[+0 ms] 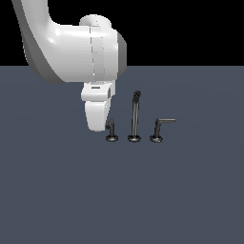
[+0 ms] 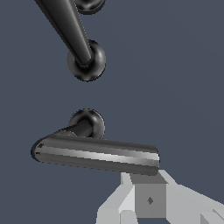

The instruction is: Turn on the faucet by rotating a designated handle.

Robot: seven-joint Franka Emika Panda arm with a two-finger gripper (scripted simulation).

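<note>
Pincer (image 1: 97, 125) beside handle (image 1: 111, 130), bare slate floor (image 1: 190, 190)

Flat slate-blue floor (image 1: 190, 200), black backdrop (image 1: 190, 28)

You will find nothing to read here: no text, label, brand, number or sign shows on the faucet (image 1: 134, 117), its handle (image 2: 94, 154), the tool (image 2: 151, 199) or the white arm (image 1: 81, 50) in either the exterior or the wrist view.
</note>
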